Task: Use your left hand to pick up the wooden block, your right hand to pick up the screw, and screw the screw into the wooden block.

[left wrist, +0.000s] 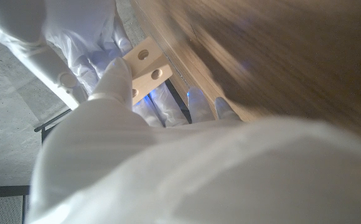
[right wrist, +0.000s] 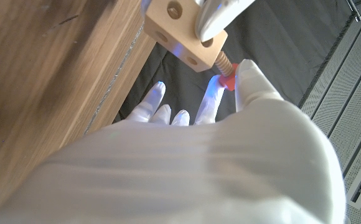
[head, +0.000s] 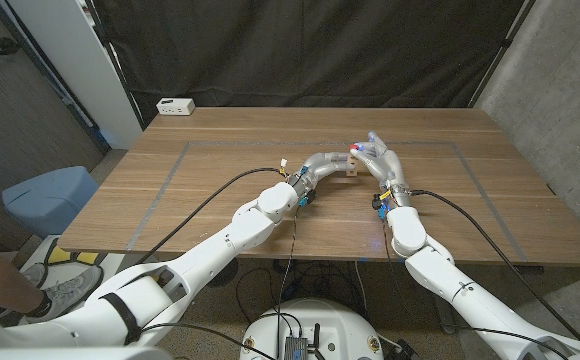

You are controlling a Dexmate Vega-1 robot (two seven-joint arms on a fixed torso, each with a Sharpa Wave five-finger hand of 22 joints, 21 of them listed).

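Even, bright head view with wide-angle bending at its edges; both wrist views are blurred and overexposed up close.

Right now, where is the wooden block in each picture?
Head view: the wooden block is at the table's middle, where the left hand and right hand meet.
Left wrist view: near the picture's top, held by the left hand's fingers.
Right wrist view: at the top middle, with the screw going into it.
Shared landmark: the block's round holes.

White power strip at the wooden table's far left corner, black curtain behind.
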